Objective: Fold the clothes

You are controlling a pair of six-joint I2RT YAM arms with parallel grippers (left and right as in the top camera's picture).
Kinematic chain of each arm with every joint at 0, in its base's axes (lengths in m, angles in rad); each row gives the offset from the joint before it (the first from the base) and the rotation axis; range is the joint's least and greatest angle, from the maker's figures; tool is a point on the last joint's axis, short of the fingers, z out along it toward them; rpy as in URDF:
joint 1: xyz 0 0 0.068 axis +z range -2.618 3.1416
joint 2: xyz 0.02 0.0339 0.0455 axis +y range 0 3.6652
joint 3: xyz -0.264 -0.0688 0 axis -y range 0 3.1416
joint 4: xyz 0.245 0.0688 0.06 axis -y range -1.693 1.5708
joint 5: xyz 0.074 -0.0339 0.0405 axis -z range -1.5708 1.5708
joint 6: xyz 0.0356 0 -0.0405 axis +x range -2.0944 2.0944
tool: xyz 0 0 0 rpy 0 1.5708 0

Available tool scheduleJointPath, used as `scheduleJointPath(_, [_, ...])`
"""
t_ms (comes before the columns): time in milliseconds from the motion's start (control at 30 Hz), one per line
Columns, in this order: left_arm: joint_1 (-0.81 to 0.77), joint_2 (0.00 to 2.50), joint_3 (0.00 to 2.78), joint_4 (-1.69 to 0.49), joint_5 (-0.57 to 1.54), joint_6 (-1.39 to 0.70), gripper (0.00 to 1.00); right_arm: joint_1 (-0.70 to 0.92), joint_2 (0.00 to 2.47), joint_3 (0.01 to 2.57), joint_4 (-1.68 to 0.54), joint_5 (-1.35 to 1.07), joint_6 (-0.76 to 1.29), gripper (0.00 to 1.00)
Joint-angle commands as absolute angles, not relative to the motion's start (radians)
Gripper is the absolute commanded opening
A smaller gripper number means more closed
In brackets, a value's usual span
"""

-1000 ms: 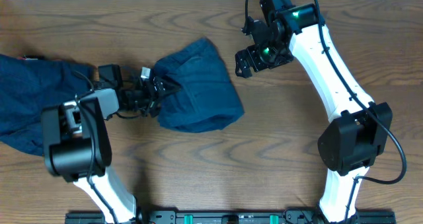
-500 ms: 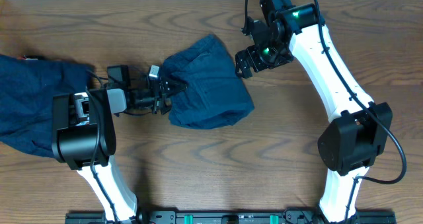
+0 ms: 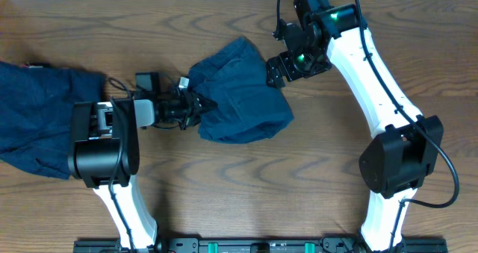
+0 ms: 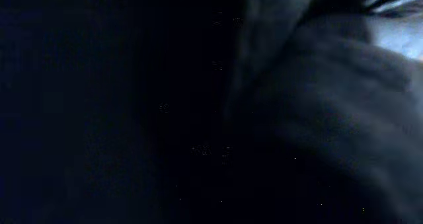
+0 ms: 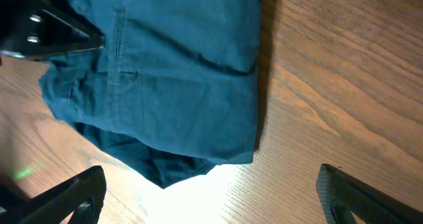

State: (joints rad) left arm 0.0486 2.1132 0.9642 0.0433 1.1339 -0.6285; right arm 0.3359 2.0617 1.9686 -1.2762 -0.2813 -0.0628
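bunched navy shorts (image 3: pixel 243 96) in left pincer (image 3: pixel 199 105)

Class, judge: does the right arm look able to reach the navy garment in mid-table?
Probably yes: the right gripper hovers open at the right edge of the navy garment, nothing between them; the left gripper is at the opposite edge.

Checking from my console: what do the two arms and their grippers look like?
Both arms are white shells joined by bulky black joint housings. The right arm has a black cable looping along it and small green lights near its wrist. The left arm has a grey block behind its wrist. The left gripper and right gripper are black, each with two fingers.
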Motion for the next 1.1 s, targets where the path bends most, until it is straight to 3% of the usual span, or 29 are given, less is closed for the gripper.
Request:
scheduleJointPath(0, [0.043,2.245,0.893,-0.013,0.884,-0.762,0.06,0.332,2.067,1.981,-1.280,-0.292,-0.076,0.99])
scheduleJointPath(233, [0.042,2.185,0.893,0.027,0.884,-0.757,0.06,0.332,2.067,1.981,-1.286,-0.292,-0.076,0.99])
scheduleJointPath(767, [0.043,1.423,0.896,0.001,0.630,-0.754,0.06,0.332,2.067,1.981,-1.267,-0.294,-0.068,0.99])
scheduleJointPath(1067, [0.067,1.291,0.970,0.014,0.451,-0.691,0.06,0.332,2.067,1.981,-1.273,-0.300,-0.060,0.99])
